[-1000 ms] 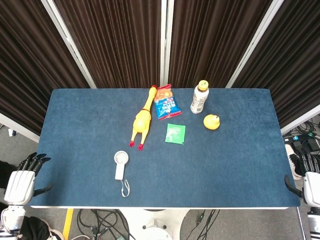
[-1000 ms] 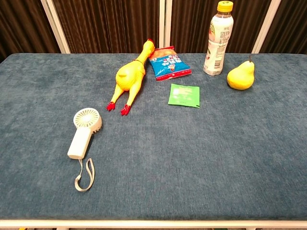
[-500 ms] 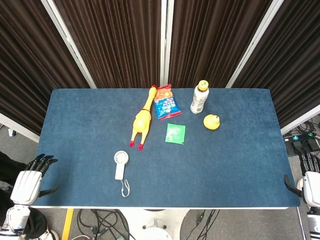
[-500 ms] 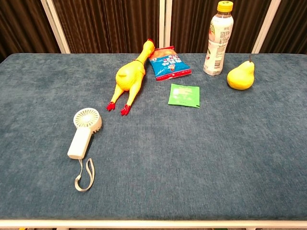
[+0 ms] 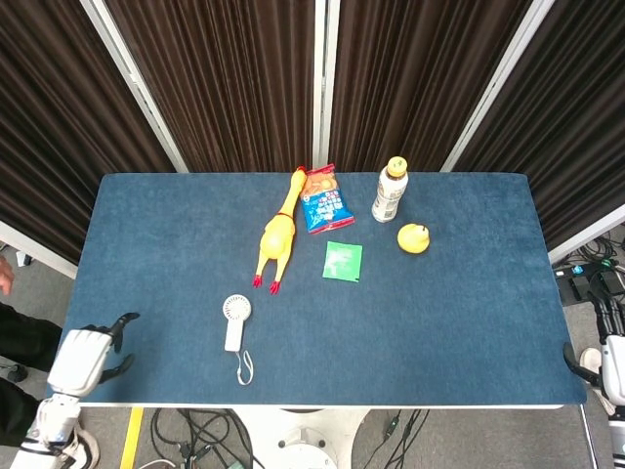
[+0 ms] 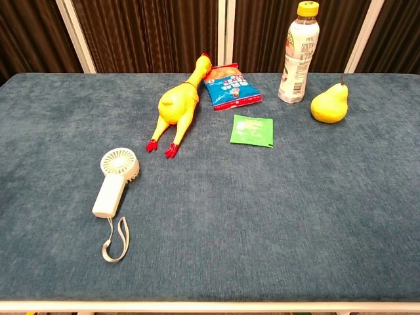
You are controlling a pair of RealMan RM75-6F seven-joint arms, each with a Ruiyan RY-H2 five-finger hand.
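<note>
Head view: left hand creeps toward the little fan

Head view shows the left hand at the near left corner of the blue table. One second ago it was farther out, past the edge. Now it has come in, so it sits right at the corner. It holds nothing. Its fingers are a bit curled and apart, with one finger poking out toward the table.

The thing nearest to it is the white hand fan. The fan lies flat on the cloth, round head away from the robot, with its strap trailing toward the near edge. The hand is well apart from it. The fan has not moved at all.

The right hand is only a sliver at the right edge of the picture, farther right than before. I cannot tell how its fingers lie.

Farther back lie a yellow rubber chicken, a snack bag, a green packet, a drink bottle standing up, and a yellow pear. None of them has moved.

My guess is the left arm is just starting to reach.
</note>
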